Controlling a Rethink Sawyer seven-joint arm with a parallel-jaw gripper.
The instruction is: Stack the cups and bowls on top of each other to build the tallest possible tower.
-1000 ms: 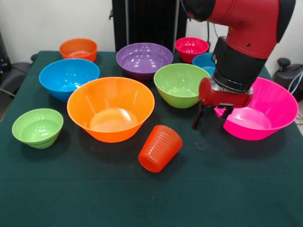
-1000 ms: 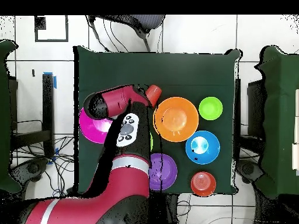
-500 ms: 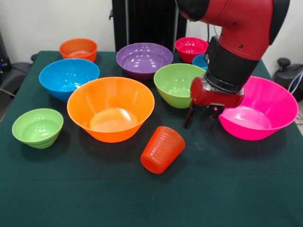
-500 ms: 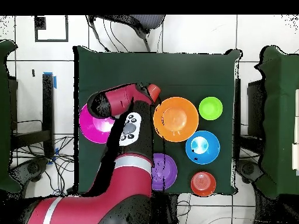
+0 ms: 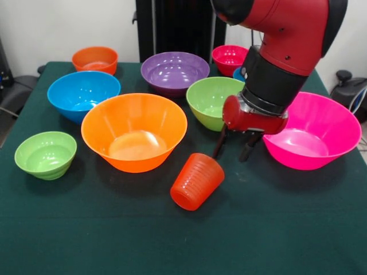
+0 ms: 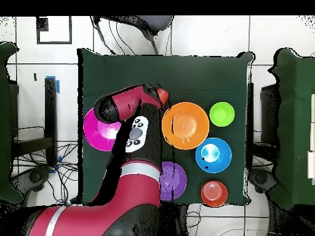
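— What are you after, and where is it?

— The orange-red tumbler (image 5: 195, 181), lying tipped on the green cloth just in front of the large orange bowl (image 5: 134, 130). My gripper (image 5: 234, 146) hangs just behind and above it, fingers spread and empty.

— How will it handle?

— Light, I judge, thin-walled and a bit springy; glossy plastic, so slippery, and it may roll. I'd pinch across the ribbed wall, mid-body.

— Its look?

— Translucent, tapered, faintly ribbed, no handle, its wider end turned up toward my gripper, narrower than any bowl.
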